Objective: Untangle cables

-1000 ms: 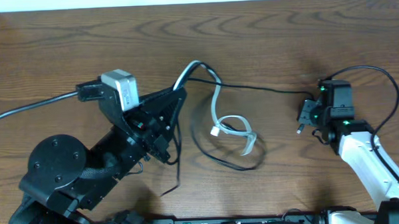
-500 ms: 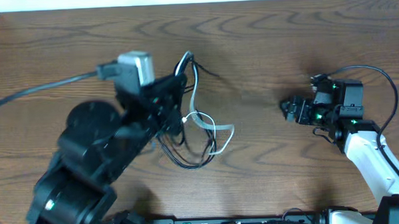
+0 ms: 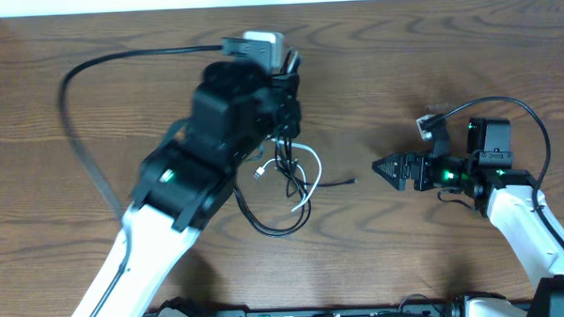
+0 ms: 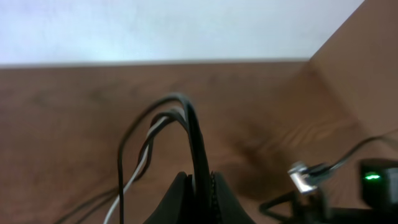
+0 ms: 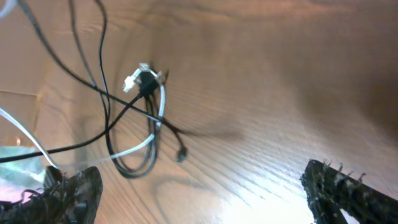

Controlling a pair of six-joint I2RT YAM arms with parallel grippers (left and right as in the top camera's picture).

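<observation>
Cables (image 3: 287, 177) hang bunched at mid-table, black loops crossing a white cord (image 3: 311, 172), with the lowest loop lying on the table (image 3: 429, 69). My left gripper (image 4: 199, 182) is clenched on the black strands and holds them up. Right gripper (image 3: 384, 167) is spread wide, empty, facing the bunch but apart from it. My read: mid-separation, one arm swinging the held cables across. Next, the left should lower the cables to the table and let go.

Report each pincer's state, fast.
Left pincer: closed, holding the cables.
Right pincer: open, holding nothing.
</observation>
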